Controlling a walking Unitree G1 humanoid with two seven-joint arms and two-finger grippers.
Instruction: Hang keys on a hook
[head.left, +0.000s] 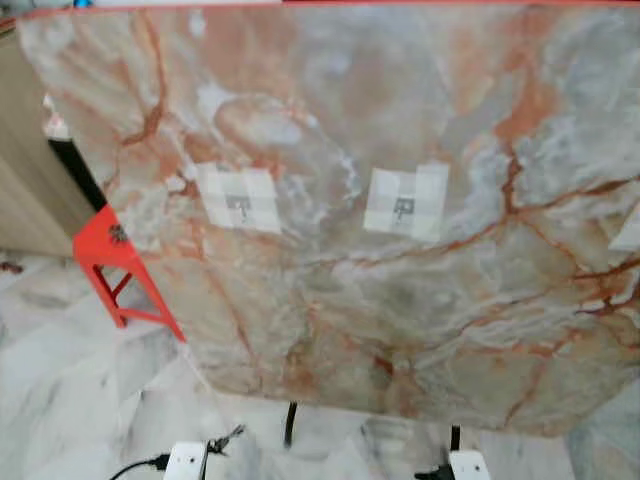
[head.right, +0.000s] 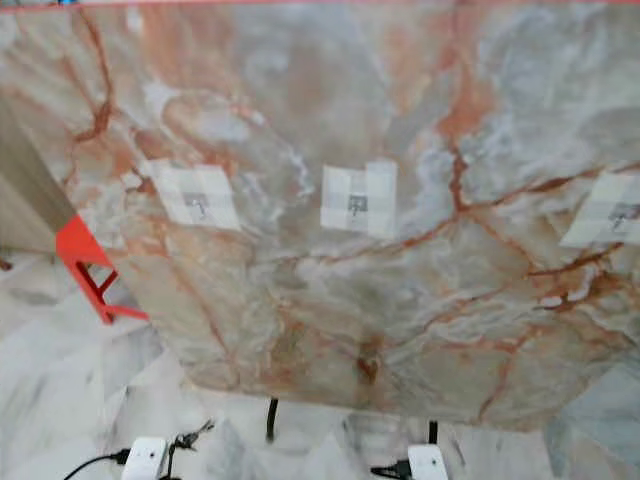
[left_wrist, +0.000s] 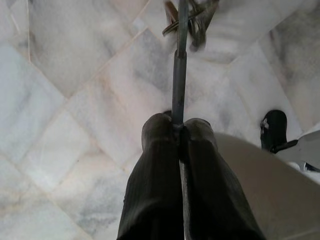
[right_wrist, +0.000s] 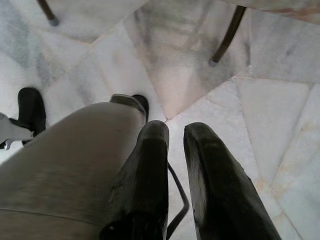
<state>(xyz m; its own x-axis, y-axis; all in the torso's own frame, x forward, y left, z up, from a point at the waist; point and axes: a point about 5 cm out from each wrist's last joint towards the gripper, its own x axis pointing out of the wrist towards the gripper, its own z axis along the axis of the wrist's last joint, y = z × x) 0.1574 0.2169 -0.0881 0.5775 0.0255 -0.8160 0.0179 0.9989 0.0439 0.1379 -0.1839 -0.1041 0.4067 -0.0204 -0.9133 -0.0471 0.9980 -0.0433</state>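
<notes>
A tilted marble board (head.left: 400, 300) stands before me with small metal hooks on pale square patches: one at the left (head.left: 238, 205), one in the middle (head.left: 404, 208) and one at the far right (head.right: 618, 212). In the left wrist view my left gripper (left_wrist: 179, 127) is shut on a thin grey strap (left_wrist: 179, 70), and the keys (left_wrist: 192, 17) dangle from its end over the floor. The same keys (head.left: 225, 440) show low under the board's bottom edge. My right gripper (right_wrist: 176, 132) hangs low, its fingers slightly open with nothing between them.
A red plastic stool (head.left: 110, 260) stands by the board's left edge, beside a wooden cabinet (head.left: 25, 150). Black legs (head.left: 290, 425) hold the board up over the marble tile floor (head.left: 70, 400). My own leg (right_wrist: 65, 160) and black foot (left_wrist: 274, 130) are close by.
</notes>
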